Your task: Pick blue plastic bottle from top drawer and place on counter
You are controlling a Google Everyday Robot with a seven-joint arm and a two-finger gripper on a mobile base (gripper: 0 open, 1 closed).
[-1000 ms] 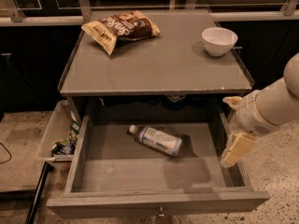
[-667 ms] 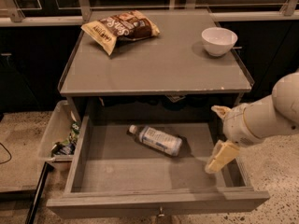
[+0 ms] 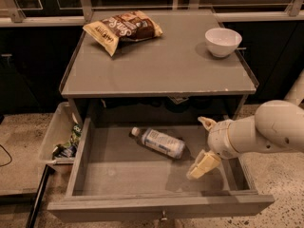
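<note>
**State.** The claw [image 3: 204, 144] sits inside the open drawer [image 3: 161, 206], at its right side. Its fingers [image 3: 203, 164] are spread wide and hold nothing. The bottle [image 3: 159, 142] lies on its side on the drawer floor, cap toward the rear left. Its base end is just beside the claw and not touching it.

**Hazards.**
- The bottle is round and lies flat. Contact by one finger before the other would probably roll or push it out of reach.
- The lower finger is close to the drawer floor and right wall. A steep approach may jam it there.
- The surface [image 3: 156, 68] overhangs the rear of the drawer. A straight lift may strike its front edge.
- On placing, avoid the bag [image 3: 124, 28] and the bowl [image 3: 223, 41].

**Count.** Bottle: one. Drawer: one. Bag: one. Bowl: one. Bin [image 3: 53, 137], left of the drawer: one.
</note>
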